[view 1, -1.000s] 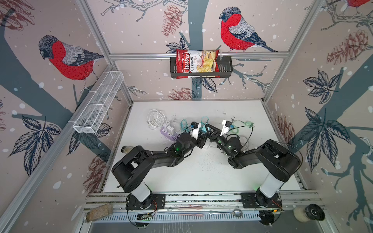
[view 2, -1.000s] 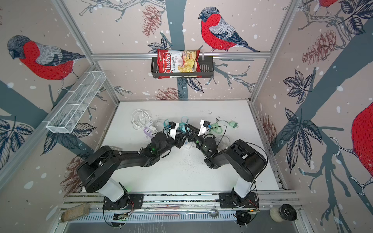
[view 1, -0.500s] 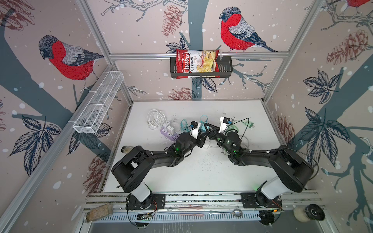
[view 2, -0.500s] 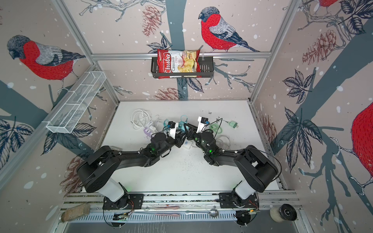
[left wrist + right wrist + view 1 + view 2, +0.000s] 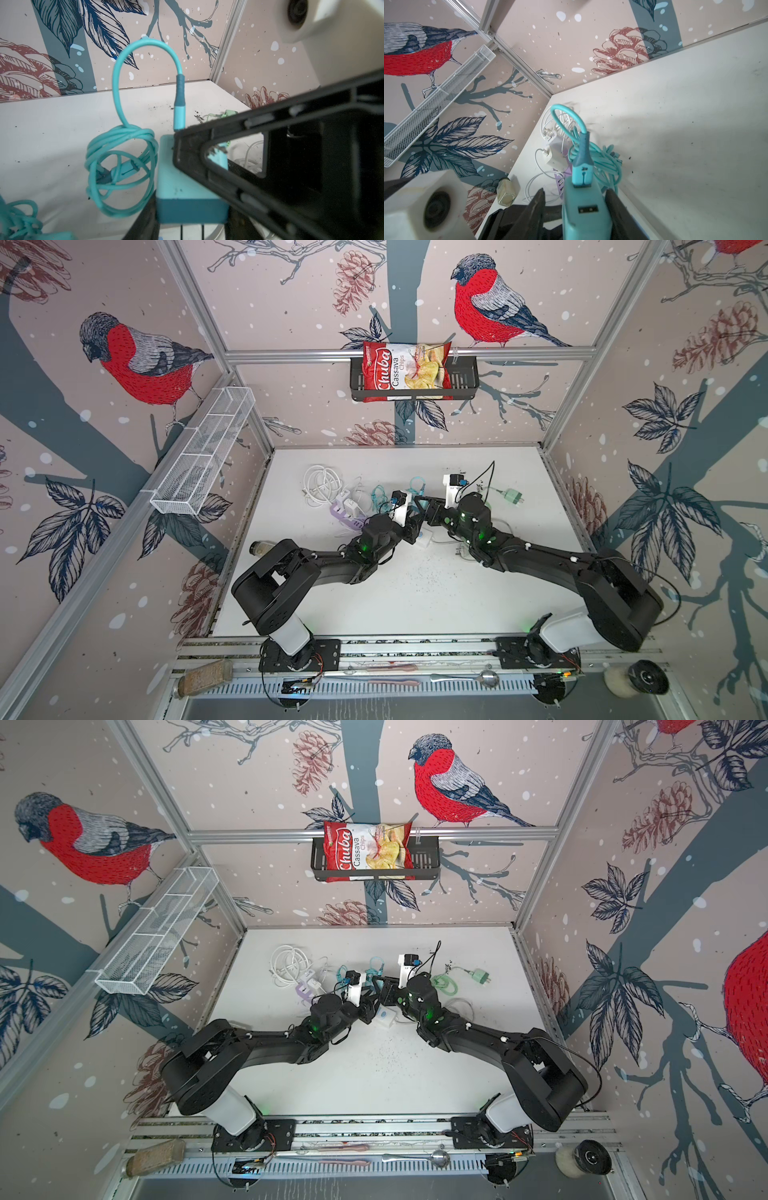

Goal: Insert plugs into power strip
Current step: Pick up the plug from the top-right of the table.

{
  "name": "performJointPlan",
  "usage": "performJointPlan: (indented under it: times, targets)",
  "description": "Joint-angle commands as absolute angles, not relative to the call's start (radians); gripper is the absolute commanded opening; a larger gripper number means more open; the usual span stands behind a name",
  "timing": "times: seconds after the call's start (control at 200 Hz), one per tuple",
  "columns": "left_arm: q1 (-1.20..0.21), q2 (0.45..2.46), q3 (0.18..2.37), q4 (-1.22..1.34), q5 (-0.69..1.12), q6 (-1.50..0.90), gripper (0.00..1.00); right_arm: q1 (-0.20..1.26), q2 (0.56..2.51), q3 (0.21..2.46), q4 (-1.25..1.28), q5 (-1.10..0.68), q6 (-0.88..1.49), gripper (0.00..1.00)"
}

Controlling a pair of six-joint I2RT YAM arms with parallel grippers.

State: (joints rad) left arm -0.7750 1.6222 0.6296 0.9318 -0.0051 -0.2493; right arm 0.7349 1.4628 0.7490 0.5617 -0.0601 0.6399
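Observation:
A teal plug (image 5: 187, 187) hangs prongs down over the table, and my left gripper (image 5: 191, 209) is shut on its sides. Its teal cable (image 5: 122, 158) loops up from the top and hangs coiled beside it. My right gripper (image 5: 574, 207) stands open around the same teal plug (image 5: 585, 212), with a gap on one side. In both top views the two grippers meet mid-table, left gripper (image 5: 415, 524) and right gripper (image 5: 424, 507). The lilac power strip (image 5: 560, 184) lies further left with a white plug (image 5: 554, 158) in it. A mint green plug (image 5: 513, 495) lies at the back right.
A white box with a pale blue patch (image 5: 384, 1018) lies under the grippers. A white cord coil (image 5: 320, 485) and more teal cable (image 5: 378, 494) lie by the strip. A small bottle (image 5: 259, 548) lies at the table's left edge. A wire basket (image 5: 199, 456) hangs on the left wall.
The right arm has stretched out and lowered its elbow while its gripper stayed by the left one. Its jaws have opened. The left arm has held still.

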Motion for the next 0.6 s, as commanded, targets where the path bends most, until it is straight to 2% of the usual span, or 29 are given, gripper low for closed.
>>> performJointPlan:
  times: [0.0, 0.29, 0.595]
  targets:
    - [-0.773, 1.62, 0.621, 0.954, -0.008, -0.214, 0.22, 0.726, 1.455, 0.79, 0.454, -0.112, 0.597, 0.5]
    - [-0.772, 1.609, 0.607, 0.966, 0.018, -0.201, 0.2, 0.665, 1.463, 0.857, 0.302, -0.204, 0.536, 0.57]
    - [-0.775, 1.605, 0.6, 0.935, 0.072, -0.144, 0.18, 0.503, 1.49, 1.014, -0.019, -0.461, 0.375, 0.6]
